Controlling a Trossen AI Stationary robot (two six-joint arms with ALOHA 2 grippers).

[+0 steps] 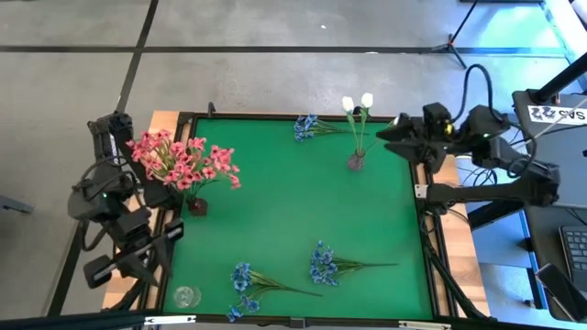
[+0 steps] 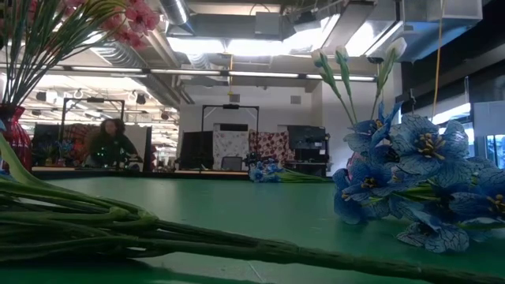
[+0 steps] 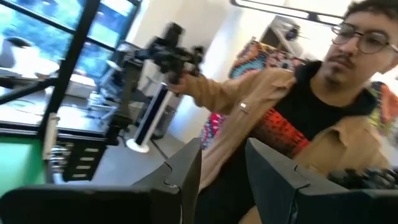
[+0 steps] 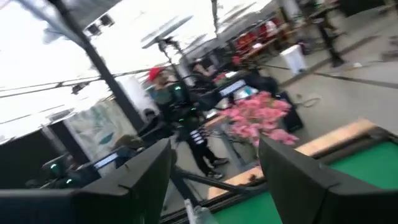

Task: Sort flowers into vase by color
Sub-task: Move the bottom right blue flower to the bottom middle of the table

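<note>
Pink flowers (image 1: 183, 163) stand in a dark red vase (image 1: 197, 206) at the table's left. Three white buds (image 1: 358, 103) stand in a small vase (image 1: 356, 161) at the far right. Blue sprigs lie flat on the green table: one at the far edge (image 1: 307, 126) and two near the front (image 1: 323, 264) (image 1: 243, 282). My left gripper (image 3: 224, 149) is open and empty, off the table's left edge (image 1: 124, 266). My right gripper (image 4: 214, 149) is open and empty at the far right edge (image 1: 385, 136), facing the pink flowers (image 4: 258, 118).
A clear glass vase (image 1: 186, 296) stands at the near left corner. A raised dark frame (image 1: 424, 192) edges the table. A person (image 3: 311, 112) sits beyond the table, in front of my left gripper. Bare green surface (image 1: 284, 202) lies in the middle.
</note>
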